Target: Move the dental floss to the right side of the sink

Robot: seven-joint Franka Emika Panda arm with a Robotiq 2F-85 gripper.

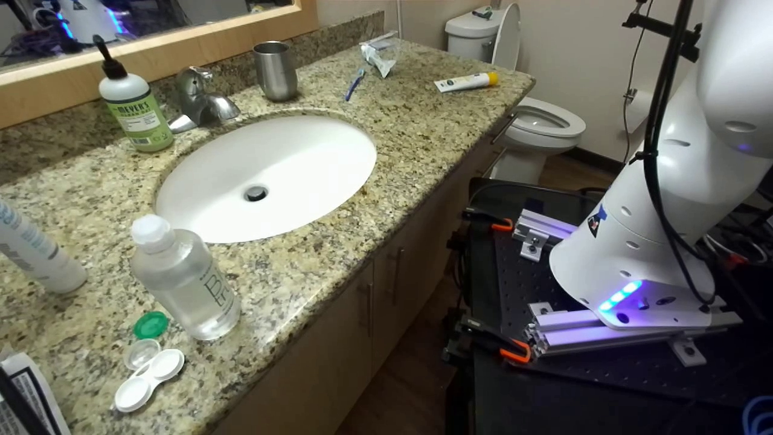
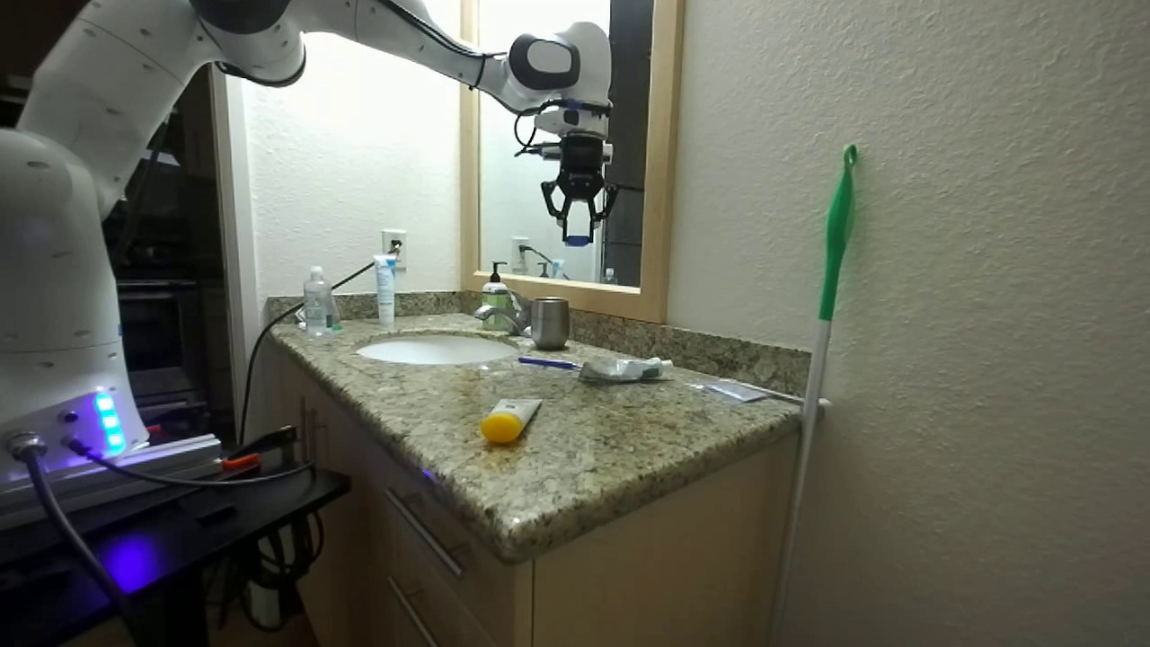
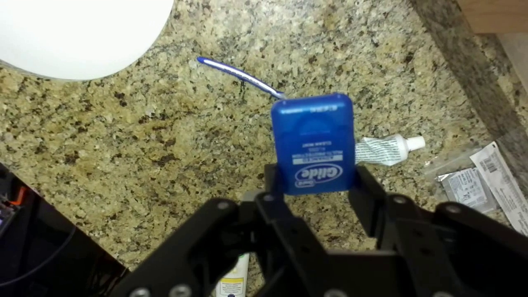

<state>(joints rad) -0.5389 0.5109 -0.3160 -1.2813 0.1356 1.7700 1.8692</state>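
Observation:
The dental floss is a flat blue box with "Glide" lettering [image 3: 314, 140]. It also shows as a small blue piece in an exterior view [image 2: 578, 241]. My gripper [image 3: 316, 179] is shut on its two sides near one end. In an exterior view the gripper [image 2: 579, 230] points down and holds the floss high above the counter, before the mirror. The white oval sink [image 1: 314, 169] is set in the granite counter. It also shows in an exterior view [image 2: 440, 350] and at the upper left of the wrist view [image 3: 78, 33]. The floss hides part of the toothbrush and toothpaste.
A blue toothbrush [image 3: 241, 75], a crumpled toothpaste tube [image 3: 383, 149] and a plastic packet [image 3: 468, 187] lie beyond the sink. A yellow-capped tube [image 2: 510, 420] lies near the counter's end. A steel cup [image 1: 276, 71], faucet [image 1: 202, 103] and soap bottle [image 1: 137, 112] stand along the back.

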